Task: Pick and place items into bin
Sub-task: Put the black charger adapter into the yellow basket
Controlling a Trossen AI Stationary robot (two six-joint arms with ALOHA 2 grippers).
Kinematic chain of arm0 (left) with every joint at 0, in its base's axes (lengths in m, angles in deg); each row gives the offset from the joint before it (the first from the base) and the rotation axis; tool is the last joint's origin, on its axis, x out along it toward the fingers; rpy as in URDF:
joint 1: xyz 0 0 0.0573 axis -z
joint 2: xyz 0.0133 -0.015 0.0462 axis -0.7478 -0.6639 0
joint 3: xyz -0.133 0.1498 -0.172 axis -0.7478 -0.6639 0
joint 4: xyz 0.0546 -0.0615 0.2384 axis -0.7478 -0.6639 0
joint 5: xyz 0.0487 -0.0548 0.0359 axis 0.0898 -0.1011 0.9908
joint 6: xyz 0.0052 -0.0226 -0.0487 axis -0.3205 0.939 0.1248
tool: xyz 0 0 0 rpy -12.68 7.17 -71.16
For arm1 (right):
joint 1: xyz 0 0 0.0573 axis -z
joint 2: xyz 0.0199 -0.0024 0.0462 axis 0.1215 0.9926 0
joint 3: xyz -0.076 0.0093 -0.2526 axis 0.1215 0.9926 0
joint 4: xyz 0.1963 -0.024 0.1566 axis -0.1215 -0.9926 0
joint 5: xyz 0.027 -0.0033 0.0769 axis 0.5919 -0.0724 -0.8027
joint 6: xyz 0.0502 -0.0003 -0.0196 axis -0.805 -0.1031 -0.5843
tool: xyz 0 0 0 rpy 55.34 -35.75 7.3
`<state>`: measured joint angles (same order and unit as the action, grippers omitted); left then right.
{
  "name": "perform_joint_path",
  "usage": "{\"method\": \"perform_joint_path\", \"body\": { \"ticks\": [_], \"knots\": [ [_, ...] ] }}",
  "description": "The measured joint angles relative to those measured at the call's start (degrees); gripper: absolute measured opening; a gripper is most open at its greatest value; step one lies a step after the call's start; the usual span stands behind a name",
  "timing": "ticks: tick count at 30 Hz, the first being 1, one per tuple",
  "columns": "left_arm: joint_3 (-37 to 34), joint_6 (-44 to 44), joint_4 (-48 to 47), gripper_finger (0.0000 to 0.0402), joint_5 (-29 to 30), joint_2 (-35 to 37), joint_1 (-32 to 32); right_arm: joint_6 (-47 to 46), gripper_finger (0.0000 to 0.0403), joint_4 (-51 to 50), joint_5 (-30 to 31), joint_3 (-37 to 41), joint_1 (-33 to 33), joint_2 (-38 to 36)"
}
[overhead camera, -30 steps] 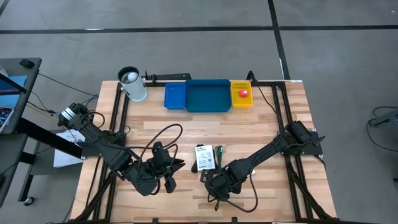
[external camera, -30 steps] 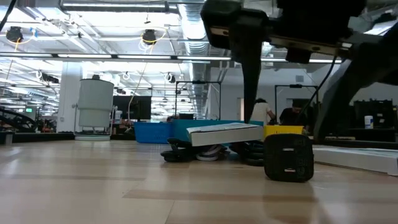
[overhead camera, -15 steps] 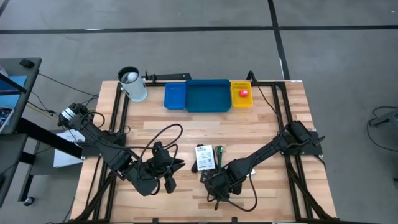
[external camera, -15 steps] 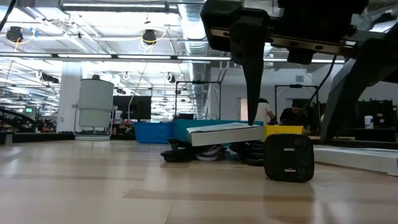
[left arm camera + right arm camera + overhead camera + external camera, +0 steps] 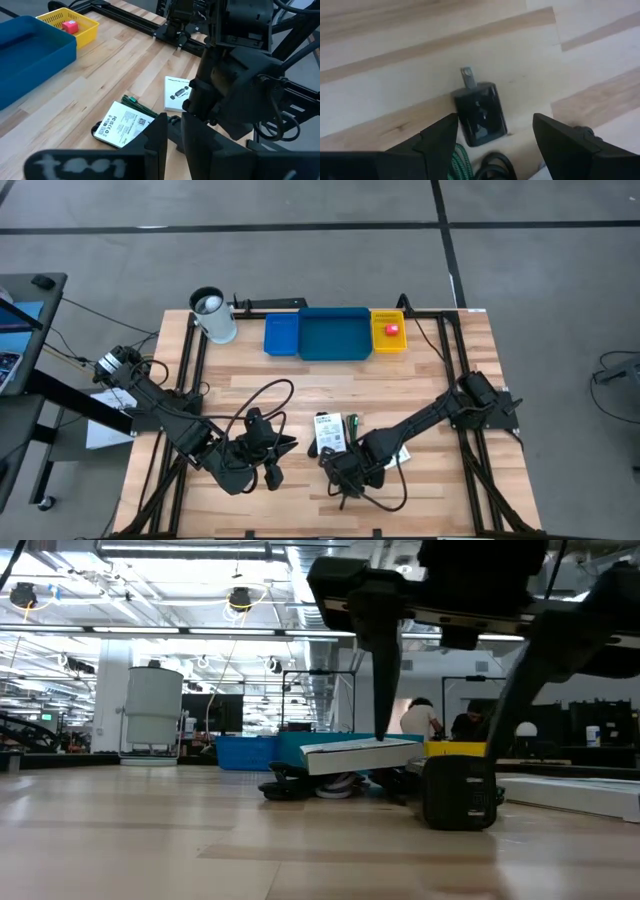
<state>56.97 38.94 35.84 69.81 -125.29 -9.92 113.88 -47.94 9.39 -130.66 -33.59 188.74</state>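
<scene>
From above, our right gripper (image 5: pixel 340 469) hides what lies under it near the table's (image 5: pixel 440 380) front edge; our right wrist view shows a small black piece (image 5: pixel 480 113) on the wood between our widely spread fingers (image 5: pixel 438 141), untouched. Our left wrist view adds a white packet (image 5: pixel 125 123) propped on cables, with a second packet (image 5: pixel 179 94) flat just beside it. Along the far edge stands the bin row: the small blue tray (image 5: pixel 281 335) and wide blue tray (image 5: pixel 335 334) show nothing inside, the yellow tray (image 5: pixel 389 333) holds a red block (image 5: pixel 391 330). Our left gripper (image 5: pixel 262 455) waits near the front edge, fingers nearly together.
</scene>
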Motion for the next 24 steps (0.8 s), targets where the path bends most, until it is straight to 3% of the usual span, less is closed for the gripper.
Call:
{"method": "perform_joint_path", "body": {
  "ticks": [24],
  "knots": [
    [0.00,0.00,0.04,0.0043,0.07,0.00,0.00,1.05,0.0255,1.34,-2.30,-0.17,-0.35,1.81]
  ]
}}
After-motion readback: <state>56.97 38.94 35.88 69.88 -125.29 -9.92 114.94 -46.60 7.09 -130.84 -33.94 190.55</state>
